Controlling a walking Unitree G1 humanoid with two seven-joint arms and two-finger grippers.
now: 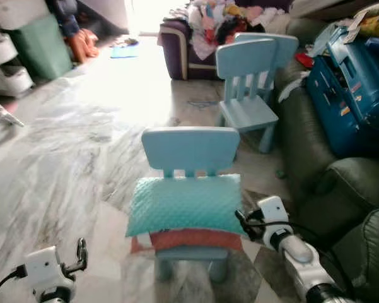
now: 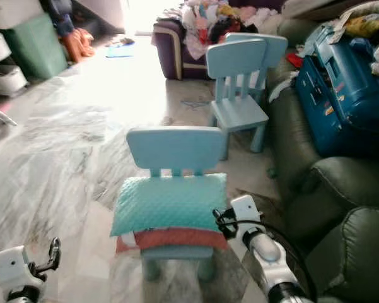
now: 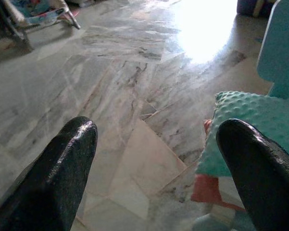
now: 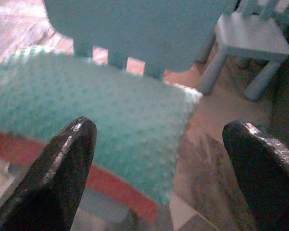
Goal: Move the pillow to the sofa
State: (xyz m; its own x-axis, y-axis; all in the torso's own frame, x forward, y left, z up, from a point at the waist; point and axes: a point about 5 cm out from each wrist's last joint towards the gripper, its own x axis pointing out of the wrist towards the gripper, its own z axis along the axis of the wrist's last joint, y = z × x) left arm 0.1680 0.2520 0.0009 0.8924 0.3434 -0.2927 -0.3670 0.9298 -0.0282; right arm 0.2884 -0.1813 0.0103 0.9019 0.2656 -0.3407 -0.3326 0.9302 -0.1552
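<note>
On the seat of the near blue chair [image 1: 190,149] lies the teal pillow [image 1: 186,203], dimpled face up, stretched across the full width and lapping over both edges, with an orange-red cushion [image 1: 192,239] sandwiched beneath it. It sits low and square to the robot, which makes it easy to come at from either end.

And look at the right gripper [image 1: 241,221], right up beside the pillow's right-hand end, not yet touching as far as I can tell. Its fingers [image 4: 69,166] are spread wide in the right wrist view, with the pillow's corner lined up between them: that reads as a set-up for a pinch on the soft edge.

The left gripper [image 1: 81,251] hangs lower and well off to the left of the chair, over the marble floor [image 1: 82,145]. Its fingers [image 3: 62,168] are parted too, holding nothing, with the pillow's left corner peeking in past one of them.

To the right waits the dark green sofa [image 1: 340,189], close beside the chair, though a blue case [image 1: 350,95] takes up part of its seat farther back. My read: the grasp is the step in hand, and the carry across should be short. A second blue chair [image 1: 249,85] stands farther back.
</note>
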